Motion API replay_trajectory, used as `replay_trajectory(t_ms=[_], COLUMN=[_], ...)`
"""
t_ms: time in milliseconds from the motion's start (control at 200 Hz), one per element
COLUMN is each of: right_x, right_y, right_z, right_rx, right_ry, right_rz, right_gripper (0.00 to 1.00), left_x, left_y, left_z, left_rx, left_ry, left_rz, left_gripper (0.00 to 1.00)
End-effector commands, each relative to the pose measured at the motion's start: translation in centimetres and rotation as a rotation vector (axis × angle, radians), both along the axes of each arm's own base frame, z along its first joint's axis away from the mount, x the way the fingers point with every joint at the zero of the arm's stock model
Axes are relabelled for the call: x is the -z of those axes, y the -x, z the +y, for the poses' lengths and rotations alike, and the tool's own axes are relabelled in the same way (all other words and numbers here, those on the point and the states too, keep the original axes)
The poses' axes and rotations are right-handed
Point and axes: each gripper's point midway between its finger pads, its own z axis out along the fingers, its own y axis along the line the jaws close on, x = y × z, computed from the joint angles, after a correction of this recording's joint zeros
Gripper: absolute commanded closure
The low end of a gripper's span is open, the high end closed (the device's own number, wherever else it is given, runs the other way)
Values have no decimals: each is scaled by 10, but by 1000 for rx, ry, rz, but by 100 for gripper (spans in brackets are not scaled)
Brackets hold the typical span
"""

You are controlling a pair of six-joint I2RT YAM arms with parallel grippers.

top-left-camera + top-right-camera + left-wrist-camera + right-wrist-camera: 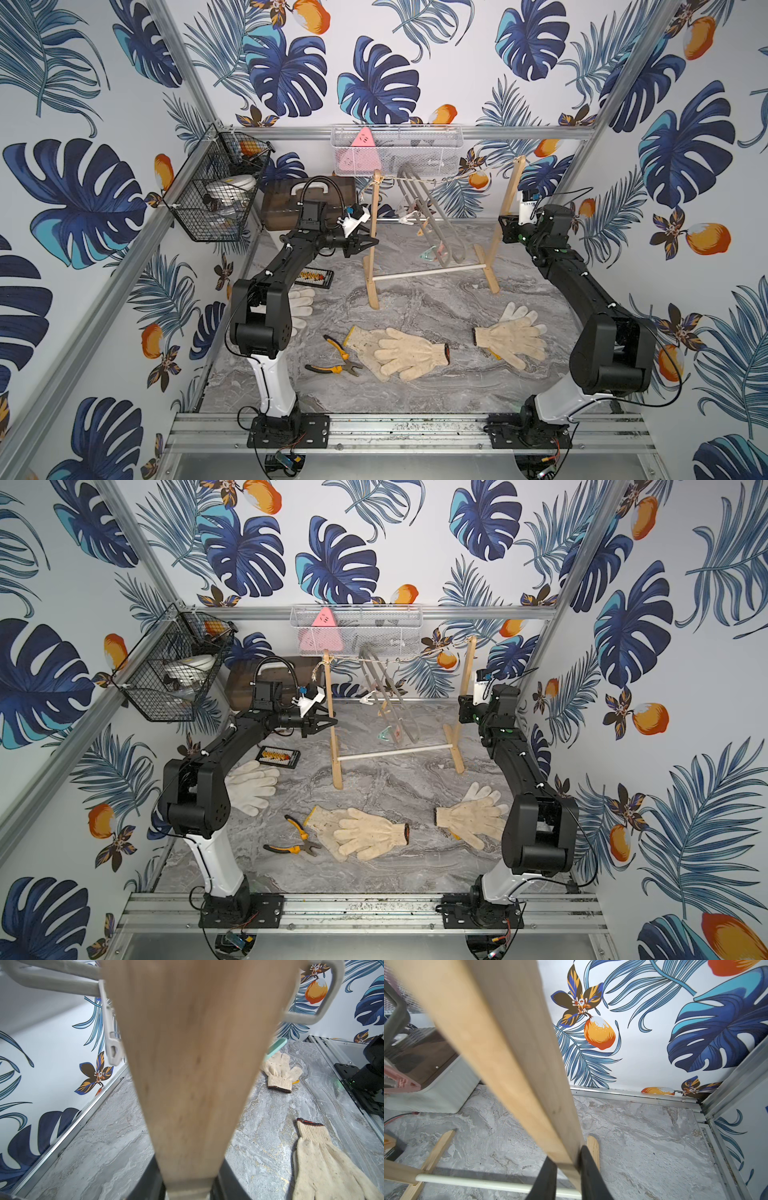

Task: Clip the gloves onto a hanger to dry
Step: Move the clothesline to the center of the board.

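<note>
Cream gloves lie on the marble table in both top views: a pair in the middle [399, 351], a pair on the right [513, 336], and one partly hidden under my left arm [251, 785]. A grey hanger [432, 220] with a teal clip [430, 254] hangs from the string of a wooden rack. My left gripper [370, 243] is shut on the rack's left post [187, 1064]. My right gripper [506, 228] is shut on the right post [512, 1053], with a finger against each side. Neither gripper touches a glove.
One pair of yellow-handled pliers [340, 347] lies left of the middle gloves. An abacus [316, 277] sits beneath my left arm. A black wire basket [216, 187], a brown box [307, 203] and a white mesh basket [397, 149] line the back.
</note>
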Motion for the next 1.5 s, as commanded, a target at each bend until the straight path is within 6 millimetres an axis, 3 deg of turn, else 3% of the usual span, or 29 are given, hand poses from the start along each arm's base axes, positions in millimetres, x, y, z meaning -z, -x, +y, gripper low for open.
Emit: replay_trajectory(t_ms=[0,230,460,470,505,675,906,926,1031,1186,1351,1491], right_x=[-10,-3,-11,-3,1,3,-4,-3,-1,3,3,3], right_y=[1,14,36,39,44,68,91,93,104,107,104,103], right_z=[8,12,16,16,18,30,48,50,64,67,70,66], right_rx=[-29,-31,33,35,46,90,90,87,65,70,69,86], right_ry=[-15,-11,0,3,14,14,0,2,43,37,47,59], right_rz=[-38,-26,-41,-23,-19,-34,-28,-21,-20,-22,-24,-27], right_gripper=[85,94,94,94,94,94,94,94,94,93,91,86], left_x=[15,11,15,16,15,13,21,22,23,22,22,23], left_y=[4,5,2,2,0,-1,16,13,17,20,23,25], left_z=[8,12,24,24,26,36,37,49,54,63,67,69], left_rx=[-41,-68,-114,-115,-120,-138,-143,-170,-186,-219,-240,-252], left_ry=[-31,-39,-53,-53,-50,-53,-61,-60,-64,-70,-65,-70], left_rz=[75,66,89,91,93,98,118,120,121,113,108,111], left_gripper=[74,64,61,61,61,60,57,57,57,57,49,33])
